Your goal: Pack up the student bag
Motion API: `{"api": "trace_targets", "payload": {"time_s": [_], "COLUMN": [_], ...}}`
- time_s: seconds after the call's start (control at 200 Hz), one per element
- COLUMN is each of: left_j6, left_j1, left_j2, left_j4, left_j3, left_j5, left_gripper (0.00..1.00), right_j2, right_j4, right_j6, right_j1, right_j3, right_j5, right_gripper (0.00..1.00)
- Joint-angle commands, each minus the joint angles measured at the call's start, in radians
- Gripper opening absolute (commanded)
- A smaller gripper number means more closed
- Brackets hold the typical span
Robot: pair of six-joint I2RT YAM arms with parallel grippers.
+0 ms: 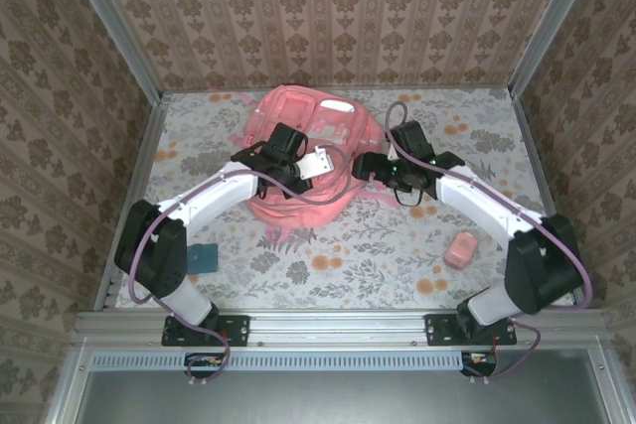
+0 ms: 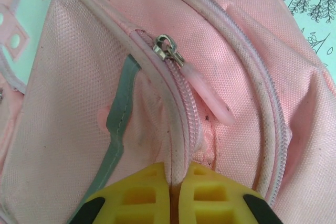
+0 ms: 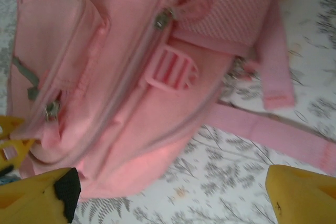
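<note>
The pink student bag (image 1: 308,111) lies flat in the middle of the table, its front pockets facing up. My left gripper (image 2: 175,182) is shut on the bag's front pocket edge, with the zipper seam pinched between the yellow fingers (image 2: 144,190). A metal zipper slider (image 2: 168,48) with a pink pull sits just beyond them, beside the grey-green reflective strip (image 2: 118,114). From above, the left gripper (image 1: 301,174) rests on the bag. My right gripper (image 3: 173,203) hangs open by the bag's right side (image 3: 121,77), over the table and near a pink strap (image 3: 273,129), holding nothing.
A small dark blue object (image 1: 204,258) lies at the near left of the floral table (image 1: 378,245). A small pink object (image 1: 460,249) lies at the near right. Patterned walls enclose the table on three sides.
</note>
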Motion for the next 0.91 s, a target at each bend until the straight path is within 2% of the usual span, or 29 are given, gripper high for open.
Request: {"api": "trace_targets", "payload": {"time_s": [0.0, 0.2, 0.305, 0.37, 0.55, 0.7, 0.9], "left_j6": [-0.002, -0.028, -0.046, -0.046, -0.048, -0.05, -0.051], "left_j1": [0.008, 0.009, 0.004, 0.004, 0.001, -0.004, -0.01], "left_j2": [-0.073, -0.167, -0.213, -0.238, -0.248, -0.247, -0.24], "left_j4": [0.052, 0.084, 0.125, 0.161, 0.151, 0.154, 0.152], "left_j3": [-0.028, -0.091, -0.126, -0.158, -0.169, -0.171, -0.171], "left_j5": [0.013, 0.036, 0.014, 0.012, 0.019, 0.028, 0.005], "left_gripper": [0.02, 0.01, 0.0, 0.0, 0.0, 0.0, 0.0], "right_j2": [0.092, 0.265, 0.364, 0.404, 0.466, 0.514, 0.493], "right_j4": [0.078, 0.157, 0.124, 0.057, 0.049, 0.09, 0.196], "right_j6": [-0.004, 0.019, -0.061, -0.107, -0.127, -0.115, -0.069], "right_j1": [-0.026, -0.085, -0.101, -0.1, -0.111, -0.114, -0.114], "right_j3": [0.087, 0.191, 0.285, 0.339, 0.363, 0.361, 0.292], "right_j5": [-0.098, -0.248, -0.402, -0.399, -0.428, -0.504, -0.609], "right_gripper": [0.91, 0.87, 0.86, 0.86, 0.88, 0.91, 0.88]}}
